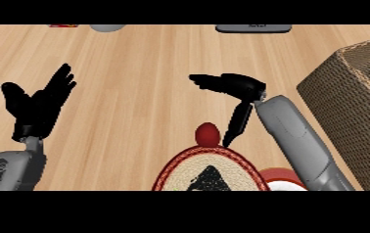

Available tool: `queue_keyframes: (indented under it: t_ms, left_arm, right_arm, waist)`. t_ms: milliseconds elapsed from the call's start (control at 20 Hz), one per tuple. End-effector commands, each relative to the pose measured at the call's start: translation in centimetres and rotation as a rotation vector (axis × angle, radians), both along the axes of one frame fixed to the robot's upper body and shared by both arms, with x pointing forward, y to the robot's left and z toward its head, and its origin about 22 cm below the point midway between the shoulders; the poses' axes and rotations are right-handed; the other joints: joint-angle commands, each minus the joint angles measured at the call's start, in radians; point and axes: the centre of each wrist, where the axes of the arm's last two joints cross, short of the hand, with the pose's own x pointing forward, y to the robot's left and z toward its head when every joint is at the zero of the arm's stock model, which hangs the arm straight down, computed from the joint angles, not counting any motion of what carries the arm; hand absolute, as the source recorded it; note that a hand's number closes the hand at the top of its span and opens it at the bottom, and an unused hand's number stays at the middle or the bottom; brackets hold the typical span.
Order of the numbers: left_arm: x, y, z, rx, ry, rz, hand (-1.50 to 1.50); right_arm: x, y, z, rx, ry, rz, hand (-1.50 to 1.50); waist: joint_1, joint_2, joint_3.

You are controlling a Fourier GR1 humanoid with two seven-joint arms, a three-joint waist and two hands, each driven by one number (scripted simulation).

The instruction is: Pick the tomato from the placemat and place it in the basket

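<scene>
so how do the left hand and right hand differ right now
The left hand stands near the view's left edge, fingers up; the right hand is near the middle, fingers pointing left. The left hand is far from the tomato; the right hand's thumb hangs down close beside it. Both are black, open and hold nothing.

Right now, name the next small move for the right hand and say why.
Probably lower the right hand toward the small red tomato and curl its fingers round it. The hand is open and holds nothing, its thumb pointing down just right of the tomato, which sits at the far edge of the round woven red-rimmed placemat, not in the brown wicker basket.
</scene>
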Motion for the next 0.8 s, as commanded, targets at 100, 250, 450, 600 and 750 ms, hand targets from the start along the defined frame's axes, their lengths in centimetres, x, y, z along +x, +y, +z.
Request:
queue_keyframes:
  t_ms: [100,250,450,600,750]
  left_arm:
    - [0.8,1.0,-0.1,-0.003,0.002,-0.001,0.0]
    - [1.5,0.2,0.8,0.009,0.017,-0.001,0.0]
    - [0.6,-1.1,1.1,0.0,-0.001,0.007,0.0]
    - [0.3,-0.6,-0.6,0.008,-0.002,0.001,0.0]
    - [1.0,0.7,0.5,0.006,-0.006,-0.008,0.0]
  right_arm:
    - [-1.6,1.2,-3.0,-0.081,0.004,0.064,-1.5]
    - [-2.1,1.2,-3.8,-0.128,0.003,0.099,-1.5]
    - [-0.8,2.3,-2.7,-0.146,-0.007,0.113,-1.5]
    - [-2.6,-1.0,-3.1,-0.124,0.005,0.106,-1.5]
    - [-0.8,0.2,-2.7,-0.089,0.016,0.102,-1.5]
  waist:
    - [0.001,0.002,0.0]
    - [-0.001,0.002,0.0]
    - [0.004,0.001,0.0]
    - [-0.005,-0.001,0.0]
    - [0.0,0.001,0.0]
